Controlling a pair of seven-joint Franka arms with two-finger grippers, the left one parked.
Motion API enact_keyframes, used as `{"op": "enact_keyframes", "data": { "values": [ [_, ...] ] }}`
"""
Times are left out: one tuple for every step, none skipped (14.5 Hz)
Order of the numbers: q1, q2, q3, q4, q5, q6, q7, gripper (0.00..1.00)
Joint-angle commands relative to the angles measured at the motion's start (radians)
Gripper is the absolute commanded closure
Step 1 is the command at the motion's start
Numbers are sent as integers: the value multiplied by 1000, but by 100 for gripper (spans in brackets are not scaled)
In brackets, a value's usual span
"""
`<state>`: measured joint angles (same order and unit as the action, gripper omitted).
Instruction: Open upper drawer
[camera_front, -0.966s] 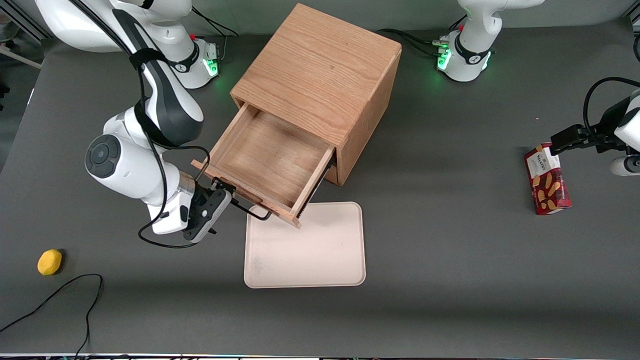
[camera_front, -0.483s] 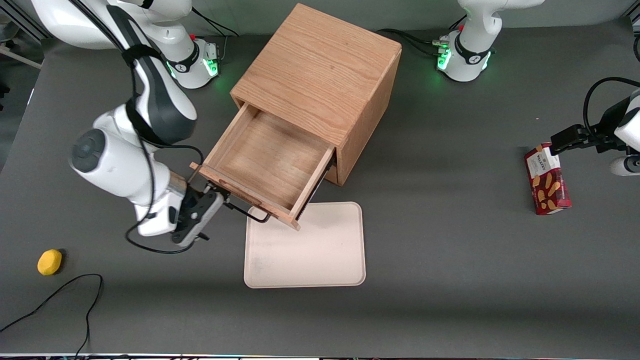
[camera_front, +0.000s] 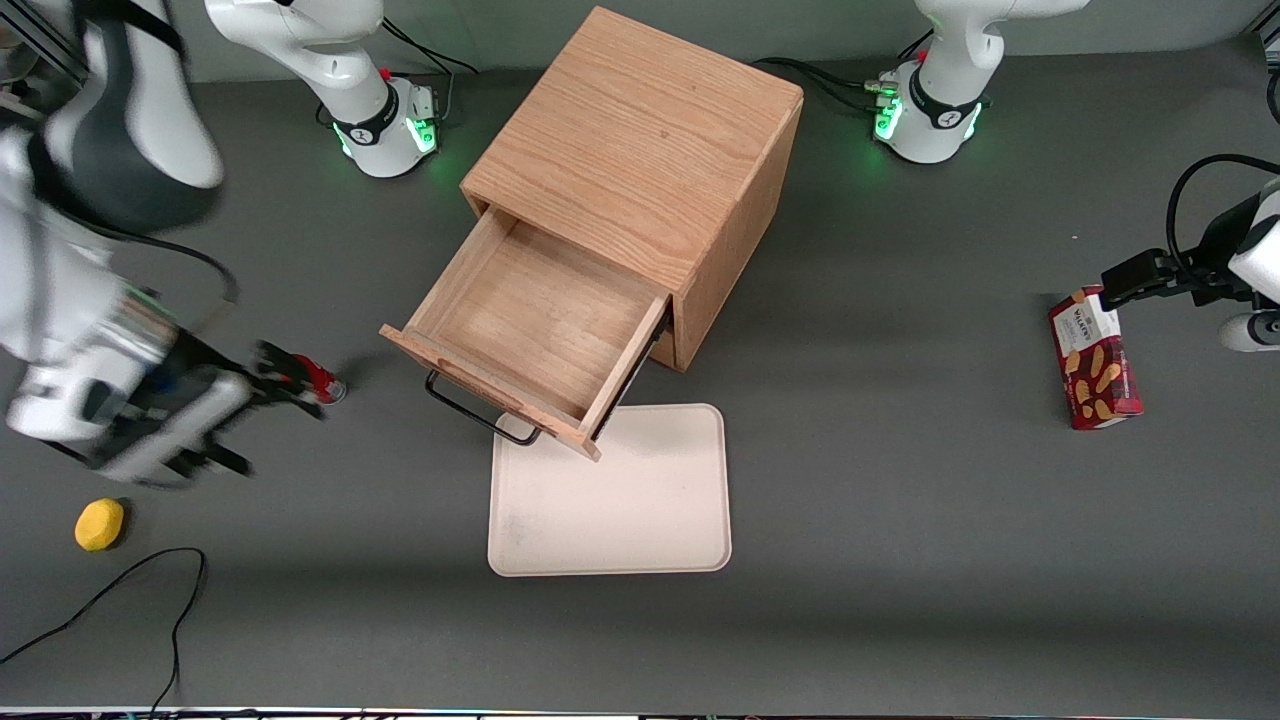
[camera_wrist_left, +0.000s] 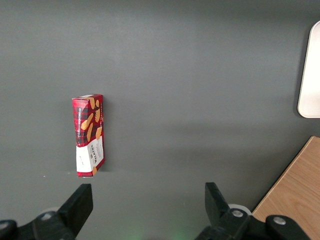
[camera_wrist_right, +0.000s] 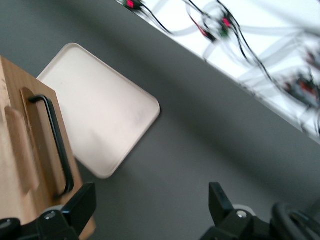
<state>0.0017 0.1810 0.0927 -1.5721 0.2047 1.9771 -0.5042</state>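
The upper drawer of the light oak cabinet stands pulled far out, its inside bare. Its black wire handle juts over the table near the tray. My right gripper is open and empty. It is off the handle, well away toward the working arm's end of the table. In the right wrist view the open gripper is over bare table, beside the drawer front and its handle. The lower drawer is hidden under the open one.
A cream tray lies on the table just nearer the front camera than the drawer; it also shows in the right wrist view. A yellow fruit and a black cable lie near the gripper. A red biscuit box lies at the parked arm's end.
My gripper has let go of the handle and swung quickly away toward the working arm's end of the table. The drawer has stayed pulled out.
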Motion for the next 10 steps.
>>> {"op": "enact_keyframes", "data": {
  "values": [
    [-17,-119,-51,-65,-10,-137,258,0],
    [-26,-144,-70,-87,-54,-174,345,0],
    [-35,-167,-77,-117,-89,-193,419,0],
    [-37,-181,-79,-123,-126,-207,474,0],
    [-37,-192,-77,-123,-169,-254,525,0],
    [-37,-204,-77,-121,-188,-289,562,0],
    [-37,-215,-77,-118,-189,-300,569,0],
    [-37,-225,-77,-118,-191,-302,569,0],
    [-37,-229,-77,-117,-191,-302,566,0],
    [-37,-229,-76,-114,-191,-302,566,0]
  ]
}}
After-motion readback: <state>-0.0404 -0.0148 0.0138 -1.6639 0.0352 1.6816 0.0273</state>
